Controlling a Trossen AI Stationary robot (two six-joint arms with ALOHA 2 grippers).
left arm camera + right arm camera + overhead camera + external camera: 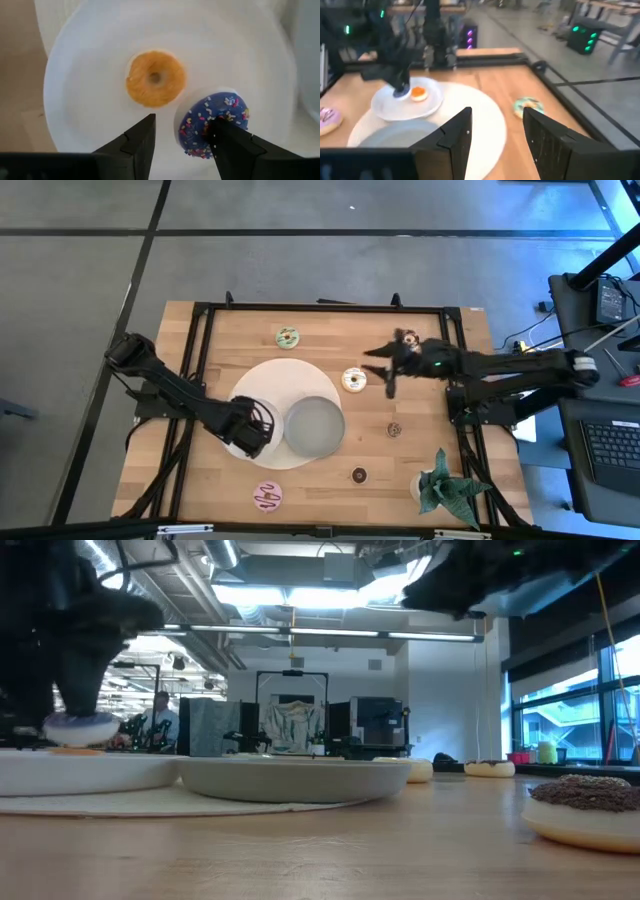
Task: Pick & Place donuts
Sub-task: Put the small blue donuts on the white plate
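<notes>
Plates: a small white round plate [75, 100] is seen at the table's left, beside a grey one [314, 427].
Left gripper [182, 132]: lowered over the white plate, jaws parted around a purple sprinkled ring donut [215, 122] — apparently being placed.
Right gripper [392, 360]: raised mid-table, fingers spread, nothing held.
Done: small orange donut [155, 78] plated.
Left: green [288, 337], white [354, 379], pink [268, 496] donuts — still on wood.

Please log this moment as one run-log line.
left gripper: open over purple donut on white plate | orange donut: on plate | right gripper: open, raised
</notes>
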